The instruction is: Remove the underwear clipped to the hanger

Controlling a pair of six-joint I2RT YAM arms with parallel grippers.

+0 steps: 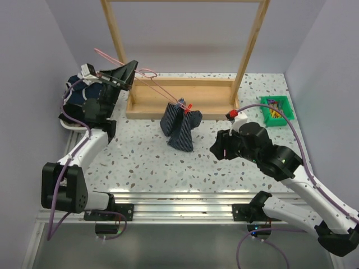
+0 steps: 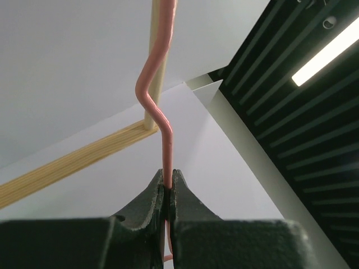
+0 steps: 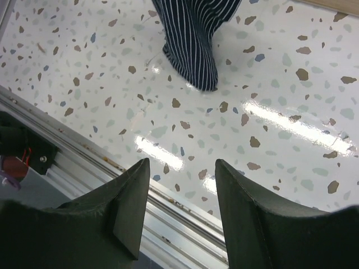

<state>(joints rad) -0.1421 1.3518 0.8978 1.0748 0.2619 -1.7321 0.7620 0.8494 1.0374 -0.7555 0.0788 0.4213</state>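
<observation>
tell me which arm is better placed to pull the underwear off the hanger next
Right. The left gripper is shut on the hanger, holding it up. The right gripper is open and empty, facing the underwear that hangs from the red clip, so it can likely pull it free.

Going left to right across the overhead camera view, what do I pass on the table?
clothes heap → left gripper → striped underwear → right gripper → green bin. The pink hanger and wooden frame span too much to place.
</observation>
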